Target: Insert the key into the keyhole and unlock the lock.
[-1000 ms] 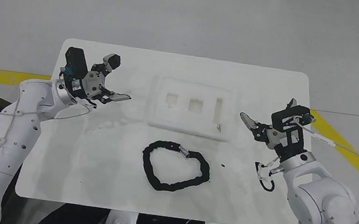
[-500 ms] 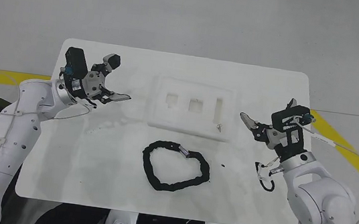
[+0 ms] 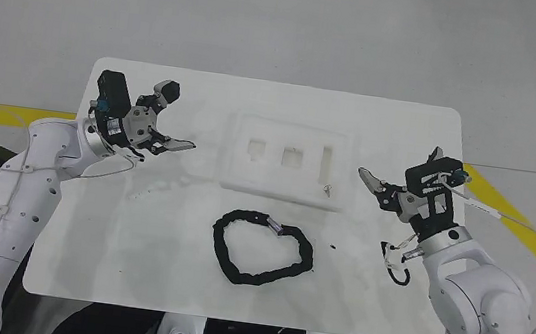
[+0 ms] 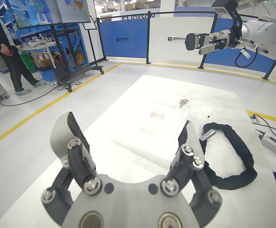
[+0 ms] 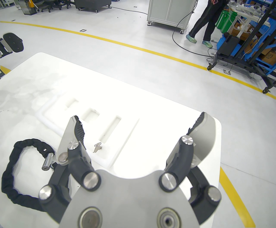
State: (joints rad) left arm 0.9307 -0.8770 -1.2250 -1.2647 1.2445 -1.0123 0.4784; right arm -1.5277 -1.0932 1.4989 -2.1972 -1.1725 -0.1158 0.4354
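**Q:** Item count on the desk?
**A:** One key. One black chain lock, closed into a loop. One white foam tray with three recesses. Two arms, one end effector each.

**Q:** Position of the key?
**A:** Flat on the foam tray, just beside the narrow recess and near the tray corner facing the right arm. The left wrist view shows the key at the far end of the foam tray. In the right wrist view the key lies on the foam tray, apart from both end effectors.

**Q:** Position of the lock?
**A:** On bare desk between the tray and the robot-side edge, close to the tray but apart from it. The metal lock barrel sits on the tray side of the loop.

**Q:** End effector state?
**A:** Left end effector: fingers spread wide, holding nothing, over the left part of the desk, well apart from the tray. Right end effector: fingers spread wide, holding nothing, between the tray and the right edge, near the key.

**Q:** Clearance?
**A:** Bare desk flanks the tray on both sides, with a further strip between the tray and the far edge. The chain occupies the middle of the near half.

**Q:** Legible writing?
**A:** The barrier panels behind the desk carry printed marks.
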